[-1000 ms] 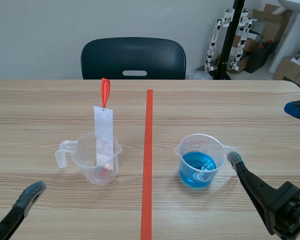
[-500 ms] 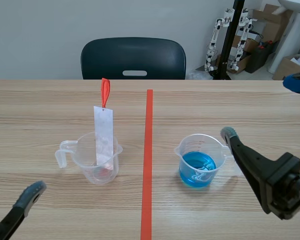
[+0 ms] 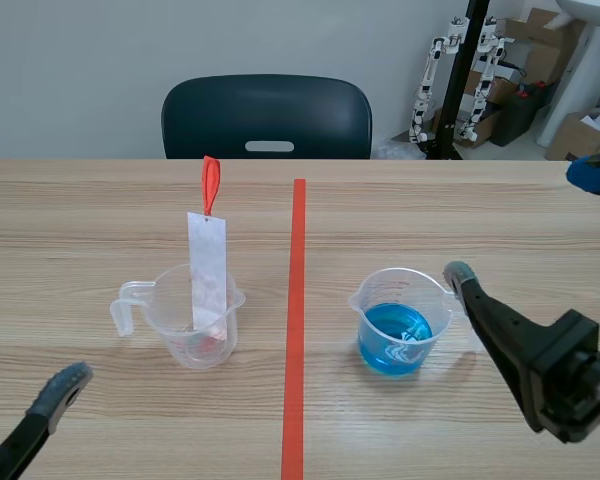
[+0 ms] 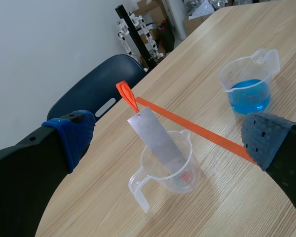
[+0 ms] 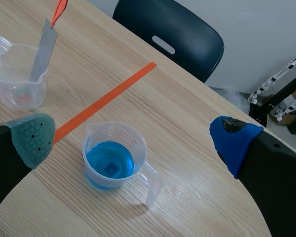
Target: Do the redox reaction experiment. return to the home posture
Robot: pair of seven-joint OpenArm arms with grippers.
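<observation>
Left hand [image 4: 168, 140]: pads wide apart, gripping nothing, parked raised at near edge of wooden counter [image 3: 100, 220], well short of clear plastic measuring jug w/ handle [image 3: 195, 320]. Looks at or close to home posn

Right hand [image 5: 132, 140]: also spread, empty, raised just beside clear plastic spouted beaker of blue liquid [image 3: 398, 320]. One pad close to beaker handle in scene view, can't tell contact there. Wrist view shows both pads clear of it. Prob. not home yet

Jug left of orange-red tape line [image 3: 296, 320], beaker right of it, well apart. Presumably one vessel per arm's half, so no crossing over

Flat grey metal strip [image 3: 207, 270] inside jug, lower end on bottom, leaning on rim. Orange-red tag [image 3: 211, 185] at top end, well above rim. Likely a grab point, to keep pads out of the jug. Reddish patch at jug bottom, can't tell what

Reads as chem steps done, only retreat left. Advice for right arm: go up and clear of handle before pulling back, else risk of tipping blue liquid
</observation>
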